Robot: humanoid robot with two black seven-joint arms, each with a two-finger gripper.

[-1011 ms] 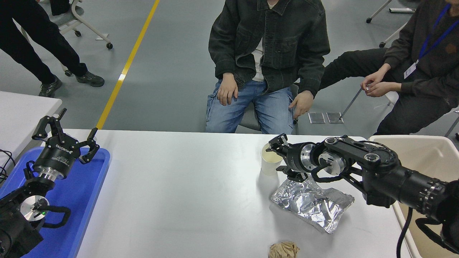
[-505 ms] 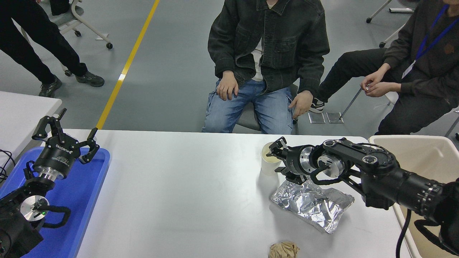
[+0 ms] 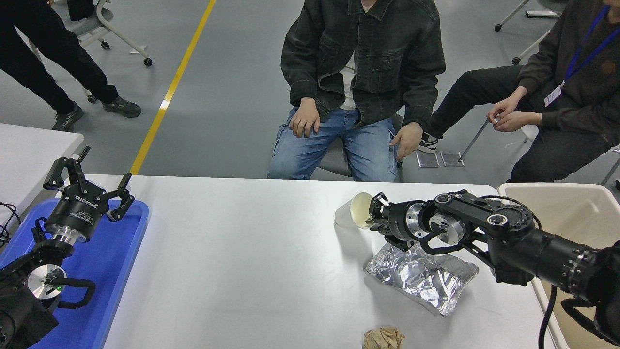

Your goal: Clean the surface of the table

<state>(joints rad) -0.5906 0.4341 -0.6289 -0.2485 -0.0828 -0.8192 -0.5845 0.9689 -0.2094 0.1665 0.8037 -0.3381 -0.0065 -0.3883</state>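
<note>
The white table surface (image 3: 242, 252) fills the middle of the head view. A white paper cup (image 3: 346, 217) lies tipped on its side at the back right, its mouth turned toward my right gripper (image 3: 382, 220). That gripper is closed on the cup's rim, holding it. A crumpled silver foil bag (image 3: 421, 276) lies just below the gripper. A brown paper wad (image 3: 383, 338) sits at the near edge. My left gripper (image 3: 89, 186) is parked open over the blue tray (image 3: 111, 271) at the lower left.
A beige bin (image 3: 571, 213) stands off the table's right end, behind my right arm. A smaller white table (image 3: 29, 150) is at the left edge. Two people sit at the far side, and one person's hand (image 3: 408, 139) rests on a knee near the table edge.
The cup stood upright between my right gripper's fingers; it has now tipped over to the left. The right gripper has edged slightly left and down. The left arm has not moved.
</note>
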